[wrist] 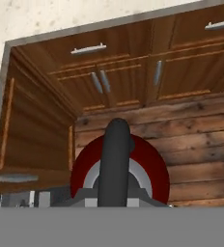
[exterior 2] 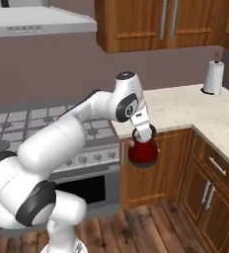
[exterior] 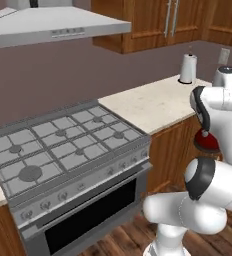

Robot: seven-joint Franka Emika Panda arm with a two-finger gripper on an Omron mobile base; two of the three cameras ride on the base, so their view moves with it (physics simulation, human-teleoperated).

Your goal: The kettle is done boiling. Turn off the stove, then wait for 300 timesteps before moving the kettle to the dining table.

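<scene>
Kettle (exterior 2: 143, 152) hangs by its dark handle from the gripper (exterior 2: 141, 132), jaws pinched on it, in mid-air off the stove (exterior: 63, 145) beside the wall counter (exterior 2: 185, 111), above the wood floor; carry step under way, next likely driving toward the dining table.

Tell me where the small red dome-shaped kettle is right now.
In the right base view the red kettle hangs from the shut gripper, off the grey stove, in front of the wooden cabinets below the beige counter.
</scene>
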